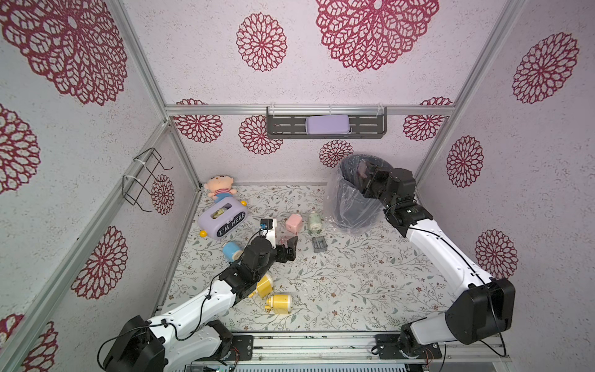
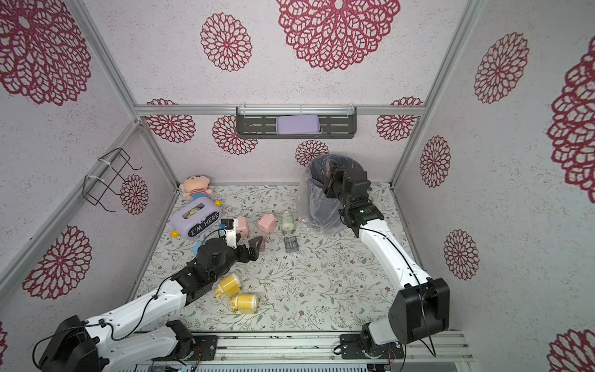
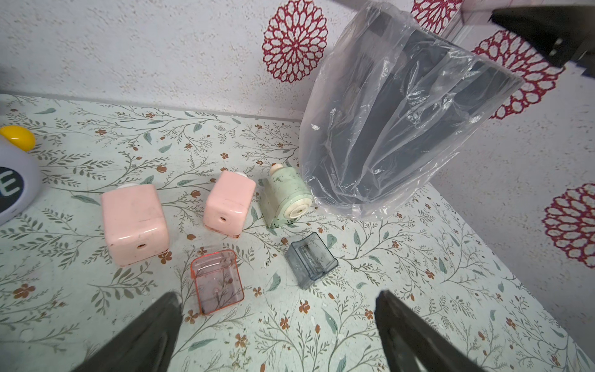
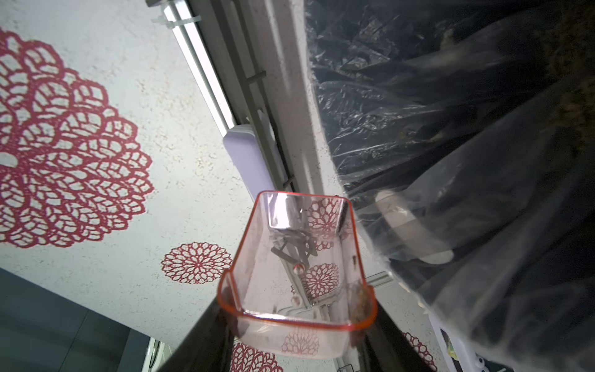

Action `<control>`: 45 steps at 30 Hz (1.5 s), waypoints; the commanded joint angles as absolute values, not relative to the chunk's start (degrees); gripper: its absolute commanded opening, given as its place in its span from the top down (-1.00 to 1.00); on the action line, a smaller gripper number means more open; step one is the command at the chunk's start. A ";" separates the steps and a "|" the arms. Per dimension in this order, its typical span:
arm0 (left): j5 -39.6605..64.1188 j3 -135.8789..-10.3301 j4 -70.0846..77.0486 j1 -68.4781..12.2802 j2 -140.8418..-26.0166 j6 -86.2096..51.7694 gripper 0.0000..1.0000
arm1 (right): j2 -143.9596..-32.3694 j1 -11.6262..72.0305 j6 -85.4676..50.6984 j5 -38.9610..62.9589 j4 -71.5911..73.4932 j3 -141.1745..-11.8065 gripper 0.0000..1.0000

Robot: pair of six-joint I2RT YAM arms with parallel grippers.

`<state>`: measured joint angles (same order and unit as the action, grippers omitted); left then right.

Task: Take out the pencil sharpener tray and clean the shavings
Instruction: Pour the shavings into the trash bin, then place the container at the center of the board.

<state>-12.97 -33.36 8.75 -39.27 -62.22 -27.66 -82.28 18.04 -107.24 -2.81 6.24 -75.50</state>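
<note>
Looking down into the booth, you had a surface (image 1: pixel 354 290) covered in a pale leaf-and-flower print, boxed in by white walls (image 1: pixel 289 80) with red medallions. A grey shelf (image 1: pixel 325 127) on the back wall carried a lilac case (image 1: pixel 326 124), and a wire rack (image 1: pixel 145 180) hung on the side wall. A dark bin (image 1: pixel 351 206) with a clear liner stood in the far corner.

Your right claw (image 4: pixel 294 322) was closed on the clear pink tray (image 4: pixel 296 257), pinching its near end across the width. In a top view the tray sat over the bin's mouth. Its long axis ran straight out from the claw, and its open side faced back toward the wrist camera. A small brownish clump (image 4: pixel 359 299) clung inside its near rim. I could not tell whether the opening tipped downward.

Your left claw (image 3: pixel 277 296) was spread wide and held nothing, well above the surface just short of a second pink tray (image 3: pixel 217 283). That tray lay open side up, with a grey tray (image 3: pixel 310 259) beside it. Two pink sharpeners (image 3: pixel 133 225) (image 3: pixel 228 207) and a green sharpener (image 3: pixel 286 196) stood in a row behind them.
</note>
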 commanded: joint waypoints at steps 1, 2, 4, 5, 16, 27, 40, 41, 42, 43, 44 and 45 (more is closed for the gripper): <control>-12.79 -33.83 10.85 -40.25 -62.98 -27.64 -0.95 | -80.08 17.95 -105.57 -3.20 6.85 -74.62 0.36; -12.74 -33.84 10.81 -40.25 -63.09 -27.62 -0.95 | -79.91 17.98 -105.76 -3.10 7.49 -73.49 0.36; -12.70 -34.01 10.73 -40.34 -63.33 -27.62 -0.95 | -79.66 17.90 -106.38 -2.67 9.12 -70.58 0.36; -12.68 -34.10 10.64 -40.34 -63.44 -27.61 -0.95 | -79.63 17.92 -106.71 -2.54 9.97 -69.22 0.36; -10.68 -37.80 4.34 -40.32 -60.45 -27.06 -0.95 | -79.98 16.99 -95.78 2.76 12.74 -68.68 0.36; -3.25 -54.22 -13.09 -40.25 -62.49 -32.98 -0.95 | -79.01 19.76 -69.16 14.14 8.87 -73.23 0.34; -1.87 -53.06 -13.54 -39.99 -61.34 -38.79 -0.95 | -68.31 27.59 -43.50 13.15 12.23 -55.44 0.33; -2.25 -52.24 -13.11 -39.97 -61.11 -39.21 -0.95 | -67.44 28.44 -42.46 12.23 12.54 -53.65 0.34; -2.88 -51.20 -12.85 -39.99 -60.89 -39.44 -0.95 | -66.56 29.39 -41.18 11.35 13.36 -51.46 0.33; -3.72 -50.35 -12.76 -39.90 -60.71 -39.76 -0.95 | -65.82 30.23 -40.31 10.72 14.38 -49.25 0.33; -4.43 -49.53 -12.61 -39.90 -60.45 -39.99 -0.95 | -65.23 30.94 -39.67 9.99 15.19 -47.30 0.33; -5.32 -48.66 -12.56 -39.75 -60.27 -40.33 -0.95 | -64.64 31.80 -38.92 9.08 16.47 -45.16 0.33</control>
